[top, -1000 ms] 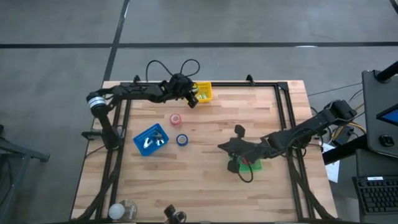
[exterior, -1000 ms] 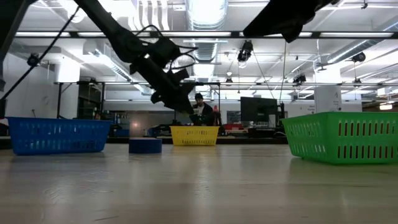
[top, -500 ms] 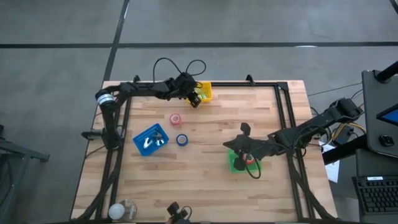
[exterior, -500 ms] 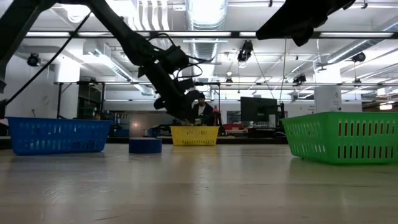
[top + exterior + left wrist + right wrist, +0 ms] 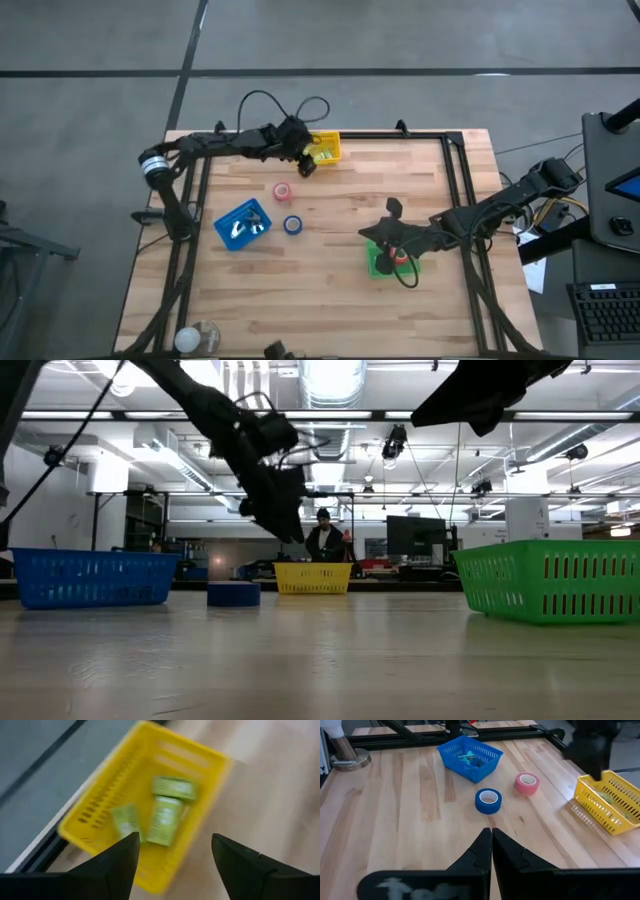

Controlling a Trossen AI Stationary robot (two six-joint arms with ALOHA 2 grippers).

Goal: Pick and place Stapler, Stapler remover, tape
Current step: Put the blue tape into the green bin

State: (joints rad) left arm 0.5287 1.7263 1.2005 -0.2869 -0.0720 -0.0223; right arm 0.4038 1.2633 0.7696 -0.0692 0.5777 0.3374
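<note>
With jaws wide and empty, the left gripper (image 5: 306, 166) hung beside the yellow basket (image 5: 327, 149) at upper centre, the right gripper (image 5: 491, 836) pinched closed over the green basket (image 5: 381, 262), pink tape (image 5: 282, 191) and blue tape (image 5: 292, 224) lying mid-desk.

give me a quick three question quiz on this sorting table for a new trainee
1. True or false: the right gripper has its fingers spread wide.
2. Which basket is the left gripper over? A) blue basket B) yellow basket C) green basket
3. Fill in: the pink tape roll and the ____ tape roll lie loose on the table.

Key: 1 false, they are shut. 2 B. 3 blue.
</note>
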